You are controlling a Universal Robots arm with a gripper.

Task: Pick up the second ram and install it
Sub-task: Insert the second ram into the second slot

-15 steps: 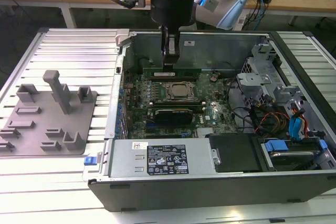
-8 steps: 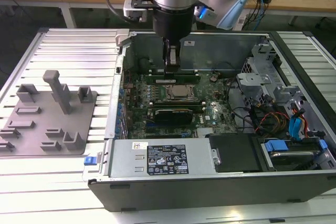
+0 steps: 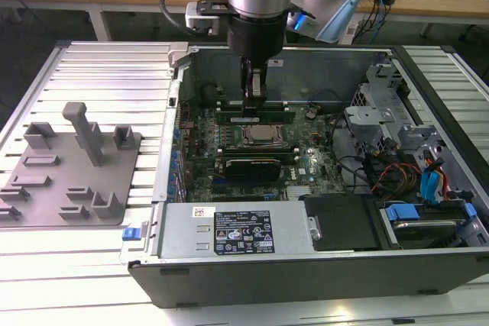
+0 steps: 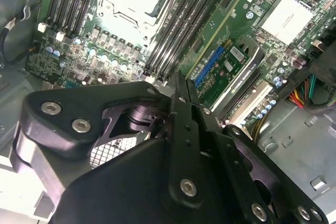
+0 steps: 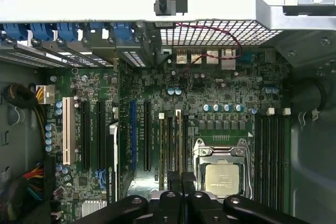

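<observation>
Ribbed metal table [image 3: 99, 74] carries the open computer case [image 3: 306, 280], and a grey fixture plate [image 3: 69, 181] lies on it at the exterior view's left. I see the gripper [image 3: 256, 91] low inside the case, its two fingers [image 4: 185, 114] pressed together — closed on the green memory stick. The memory stick [image 3: 229, 110] hangs above the board just beside the processor [image 3: 260, 135], directly under the fingertips. In the first wrist view the stick [image 5: 178, 140] runs away from the gripper [image 5: 182, 182].
</observation>
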